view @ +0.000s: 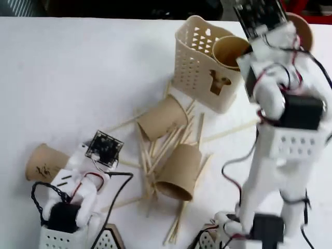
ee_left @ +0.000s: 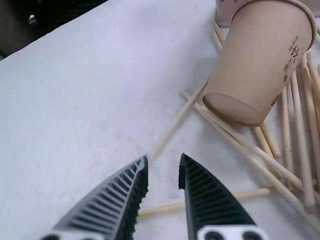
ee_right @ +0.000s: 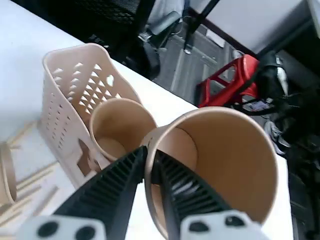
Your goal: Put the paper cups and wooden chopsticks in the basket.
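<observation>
A cream perforated basket [view: 199, 65] [ee_right: 70, 95] stands upright at the back of the table with one paper cup [view: 230, 51] [ee_right: 121, 127] standing in it. My right gripper [ee_right: 150, 152] is shut on the rim of another paper cup [ee_right: 220, 160] [view: 302, 28], held just beside the basket on its right. Two cups [view: 162, 118] [view: 180, 172] lie on their sides amid scattered wooden chopsticks [view: 158, 150]. A further cup [view: 44, 163] lies at the left. My left gripper [ee_left: 163, 162] hovers open over chopsticks, short of a lying cup [ee_left: 257, 60].
The white table [view: 78, 78] has free room at the left and back left. A red stool [ee_right: 227, 82] and a dark chair stand on the floor beyond the table's far edge. Loose wires hang along both arms.
</observation>
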